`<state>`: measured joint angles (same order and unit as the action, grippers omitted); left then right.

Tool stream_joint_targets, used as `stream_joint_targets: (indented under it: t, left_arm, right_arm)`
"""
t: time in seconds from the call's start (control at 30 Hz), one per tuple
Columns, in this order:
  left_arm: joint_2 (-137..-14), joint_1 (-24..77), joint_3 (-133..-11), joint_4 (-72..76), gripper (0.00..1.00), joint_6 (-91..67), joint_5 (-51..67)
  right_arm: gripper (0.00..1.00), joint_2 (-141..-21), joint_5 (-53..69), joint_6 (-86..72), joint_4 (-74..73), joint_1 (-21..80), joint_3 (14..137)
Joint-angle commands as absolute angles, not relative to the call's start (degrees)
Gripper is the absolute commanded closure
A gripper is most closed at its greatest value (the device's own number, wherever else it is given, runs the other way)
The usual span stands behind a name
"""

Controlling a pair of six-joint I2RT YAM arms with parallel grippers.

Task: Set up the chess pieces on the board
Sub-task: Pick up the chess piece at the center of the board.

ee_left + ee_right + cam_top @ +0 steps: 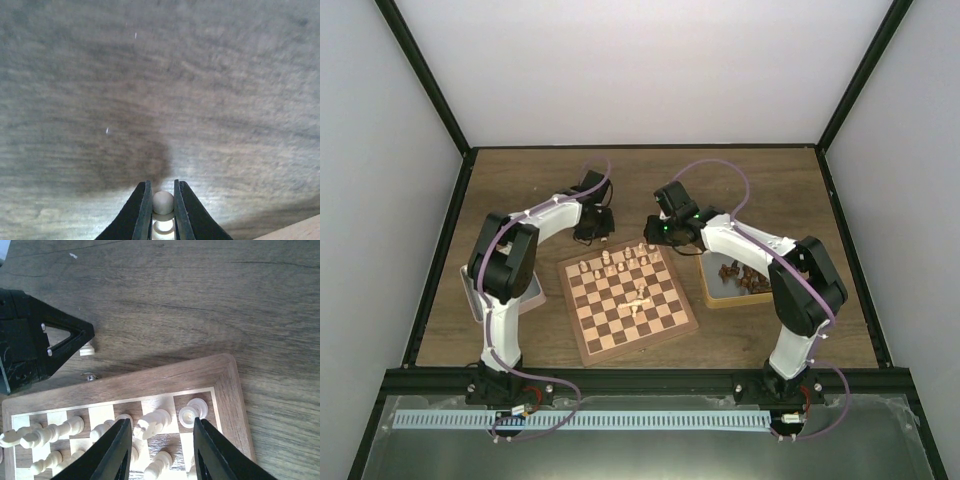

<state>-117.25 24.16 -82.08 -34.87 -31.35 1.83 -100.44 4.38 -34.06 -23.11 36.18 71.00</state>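
Observation:
The board (643,346) lies between the arms, with cream chess pieces (620,262) along its far rows and a couple near the middle (639,297). My left gripper (592,235) hovers over bare table just beyond the board's far left edge. It is shut on a cream pawn (162,202), whose round head shows between the fingers. My right gripper (161,422) is open above the board's far right corner (165,375), its fingers either side of a cream knight (152,424) and beside the corner rook (192,412). The left gripper (50,345) and the pawn's base (87,349) also show in the right wrist view.
A tin (710,290) holding dark brown pieces (745,278) stands right of the board. A silver tin (530,295) sits left of the board, mostly under the left arm. Black frame rails edge the table.

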Motion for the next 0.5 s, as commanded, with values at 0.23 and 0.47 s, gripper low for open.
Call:
stream_joint_targets:
  t: [0.23, 0.47]
  left_arm:
    - [-105.5, 24.3, -77.9, -22.3, 0.96, -32.4, -0.7]
    - [-96.3, 24.3, -72.2, -21.3, 0.96, -40.6, 10.6]
  right_arm:
    - [0.60, -96.4, 15.0, -30.4, -10.4, 35.9, 69.0]
    - [0.43, -94.6, 24.6, -26.3, 0.8, 36.8, 63.9]
